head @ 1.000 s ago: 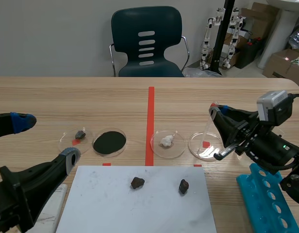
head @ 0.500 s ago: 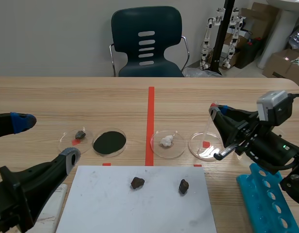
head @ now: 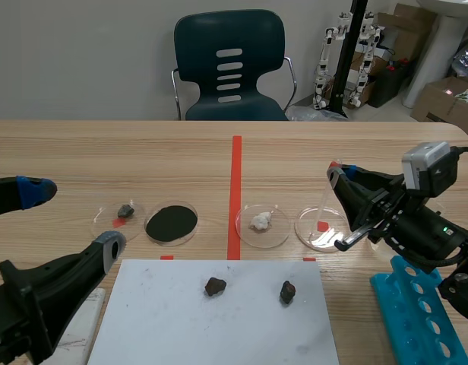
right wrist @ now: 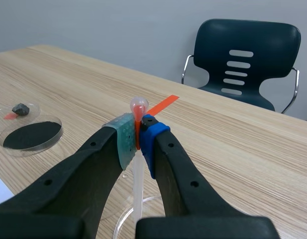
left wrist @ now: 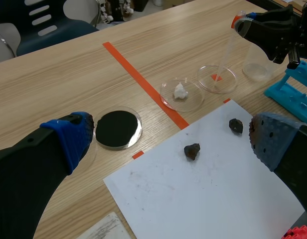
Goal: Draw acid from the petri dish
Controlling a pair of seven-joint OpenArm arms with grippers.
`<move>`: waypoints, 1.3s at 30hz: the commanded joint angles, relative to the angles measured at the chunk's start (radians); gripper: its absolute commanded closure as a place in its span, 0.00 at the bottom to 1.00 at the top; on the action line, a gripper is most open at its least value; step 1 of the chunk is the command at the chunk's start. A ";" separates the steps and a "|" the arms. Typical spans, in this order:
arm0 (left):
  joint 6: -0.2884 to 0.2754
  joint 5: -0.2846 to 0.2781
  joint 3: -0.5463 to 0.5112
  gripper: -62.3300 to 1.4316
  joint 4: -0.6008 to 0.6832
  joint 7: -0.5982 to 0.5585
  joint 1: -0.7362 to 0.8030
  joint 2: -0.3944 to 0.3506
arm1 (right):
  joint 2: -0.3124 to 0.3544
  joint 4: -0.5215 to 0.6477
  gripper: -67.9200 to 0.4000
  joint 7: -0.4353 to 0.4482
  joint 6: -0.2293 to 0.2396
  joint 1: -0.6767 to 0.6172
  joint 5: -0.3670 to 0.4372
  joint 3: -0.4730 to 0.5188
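**Right claw** (head: 339, 173): clamped on the bulb end of a pipette (head: 326, 204).
**Left claw** (head: 70, 219): fingers wide apart, holding nothing, low over the near left of the bench (head: 105, 160).

**Scene view.**
- The pipette slants down from the right claw, its tip inside the clear petri dish (head: 301, 225), the rightmost of four in a row.
- Others in the row, going left: white-lump dish (head: 245, 236), black-powder dish (head: 195, 226), small-stone dish (head: 105, 228).
- Nearer: white sheet (head: 166, 319) bearing two dark stones (head: 214, 286); blue rack (head: 420, 319) under the right arm.

**Left wrist view.** The left claw (left wrist: 171, 133) is spread above the white sheet. The pipette (left wrist: 226, 56) and petri dish (left wrist: 229, 83) lie well ahead, beyond the orange tape.

**Right wrist view.** The grey-green and blue pads (right wrist: 121, 139) pinch the pipette just under its red bulb top. The stem (right wrist: 137, 191) drops between the fingers toward the petri dish rim (right wrist: 121, 217).

**Handling (judged).**
- Pipette: light, soft plastic. The bulb yields to a squeeze, so the hold belongs there, and gently.
- Petri dish: thin, light, liable to slide or tip, so the tip should not bear down on it.
- Whether liquid stands in the stem cannot be told.
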 commanded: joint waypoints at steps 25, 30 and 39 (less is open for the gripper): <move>0.002 -0.010 -0.008 0.00 0.018 -0.014 0.000 0.000 | 0.001 0.004 0.91 -0.003 0.006 0.025 0.003 -0.002; 0.002 -0.010 -0.008 0.00 0.018 -0.014 0.000 0.000 | 0.001 0.004 0.91 0.000 0.006 0.025 0.003 -0.002; 0.002 -0.010 -0.008 0.00 0.018 -0.014 0.000 0.000 | 0.001 0.004 0.91 0.001 0.006 0.025 0.003 -0.002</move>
